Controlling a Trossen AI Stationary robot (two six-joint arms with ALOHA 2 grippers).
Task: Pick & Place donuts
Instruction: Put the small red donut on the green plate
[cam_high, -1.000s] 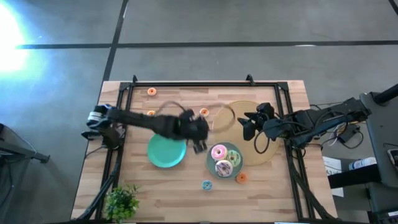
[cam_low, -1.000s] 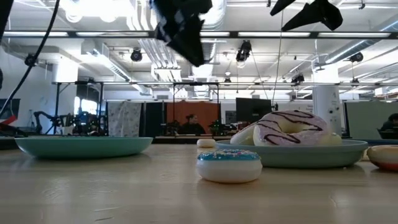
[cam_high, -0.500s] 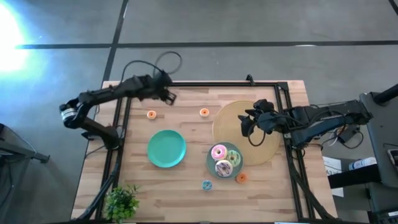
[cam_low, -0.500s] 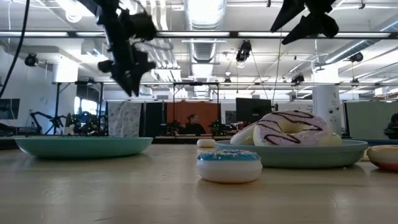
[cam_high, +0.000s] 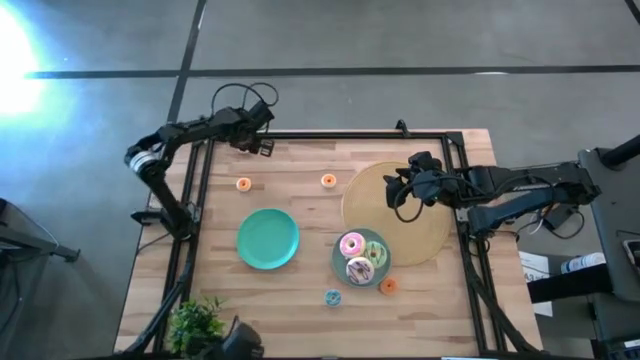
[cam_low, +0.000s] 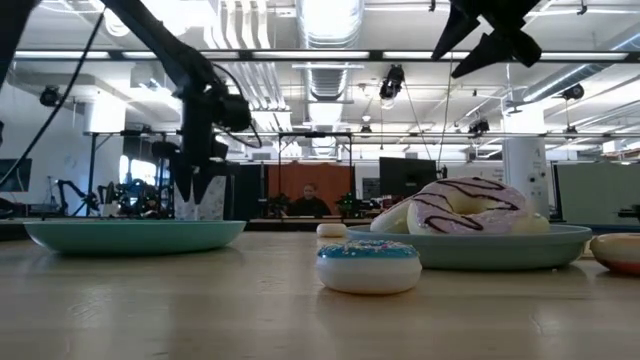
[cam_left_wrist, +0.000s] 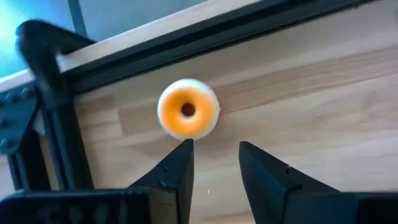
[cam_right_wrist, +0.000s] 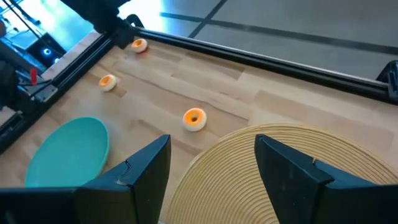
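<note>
Donuts are my concern, and the nearest one is a tiny orange ring (cam_left_wrist: 187, 116) with a pale rim lying flat on the wood just ahead of my left gripper (cam_left_wrist: 214, 163), whose two dark, wedge-shaped fingers stand apart with nothing between them; from above that gripper (cam_high: 262, 146) hangs at the table's far left corner, close against the black metal frame rail (cam_left_wrist: 205, 34), so I have little room on that side. Two more small orange rings lie on bare planks, one (cam_high: 243, 184) nearer the left edge and one (cam_high: 328, 180) toward the middle, well apart from each other. My right gripper (cam_high: 396, 190) hovers over the big tan woven disc (cam_high: 435, 235), its coiled ridges plain in the right wrist view, and its blunt fingers are spread and empty. Near the front, a smooth teal plate (cam_high: 356, 249) holds the pink-iced (cam_high: 351, 244), green (cam_high: 376, 253) and white-brown striped (cam_high: 359, 269) donuts packed together; a blue ring (cam_high: 332, 297) and a red-orange one (cam_high: 388, 286) sit just off its rim. A second teal plate (cam_high: 268, 238) lies bare to the left, with open pale wooden table (cam_high: 300, 205) around it
</note>
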